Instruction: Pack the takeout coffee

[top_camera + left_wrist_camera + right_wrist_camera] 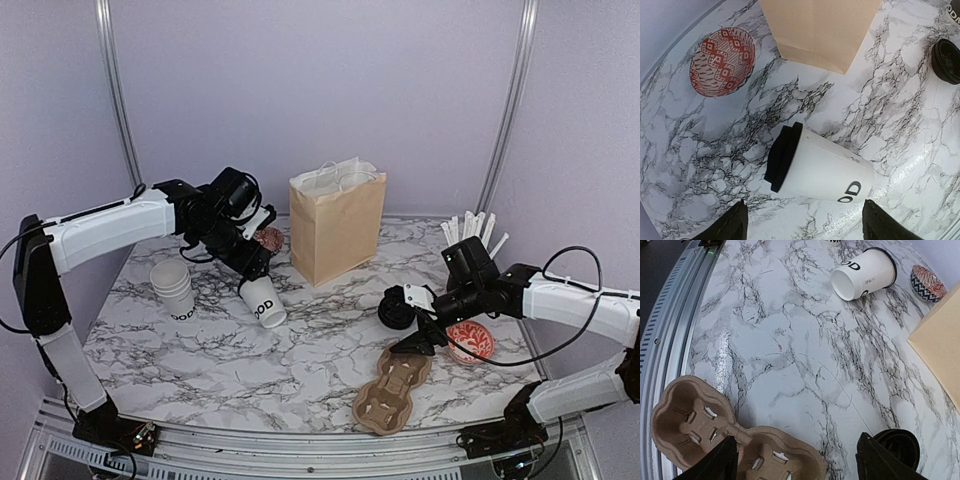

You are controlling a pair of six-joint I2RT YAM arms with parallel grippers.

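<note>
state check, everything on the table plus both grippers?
lidded cup: on its side, lid on
cup stack: standing, no lid
black lids: loose on table
paper bag: standing, open
cup carrier: flat, empty
red-patterned bowl: upright, empty
left gripper: open
right gripper: open

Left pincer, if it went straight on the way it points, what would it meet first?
Likely the lidded paper cup lying on its side, just ahead of the open left pincer; depth unclear.

White cup (825,172) with black lid (784,157), red-patterned bowl (722,61), tan bag (820,30), grey-veined marble table (690,165).
</note>
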